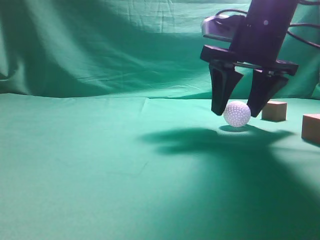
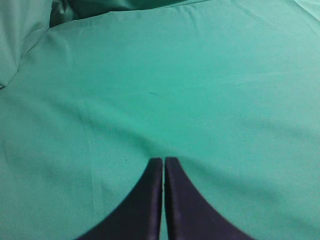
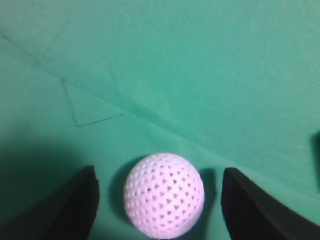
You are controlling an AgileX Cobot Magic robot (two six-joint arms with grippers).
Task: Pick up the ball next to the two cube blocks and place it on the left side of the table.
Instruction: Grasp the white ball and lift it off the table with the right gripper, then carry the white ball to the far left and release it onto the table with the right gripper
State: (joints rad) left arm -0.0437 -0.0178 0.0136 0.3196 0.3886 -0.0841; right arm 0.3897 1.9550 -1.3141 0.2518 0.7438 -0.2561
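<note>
The ball [image 1: 237, 113] is a small white sphere, its whole surface covered in a regular pattern of little pits, some of which look like open holes up close in the right wrist view [image 3: 164, 195]. It sits on the green cloth of the table [image 1: 100, 165], toward the right side, casting a soft shadow beneath it. The right gripper [image 1: 238, 111] hangs directly over it with its dark fingers spread apart, one on each side of the ball with green cloth showing in both gaps. To the right, one a little behind and one nearer the front, lie the two cube blocks [image 1: 274, 110], plain reddish-brown. The left gripper [image 2: 163, 170] is pressed closed on nothing, above bare cloth.
</note>
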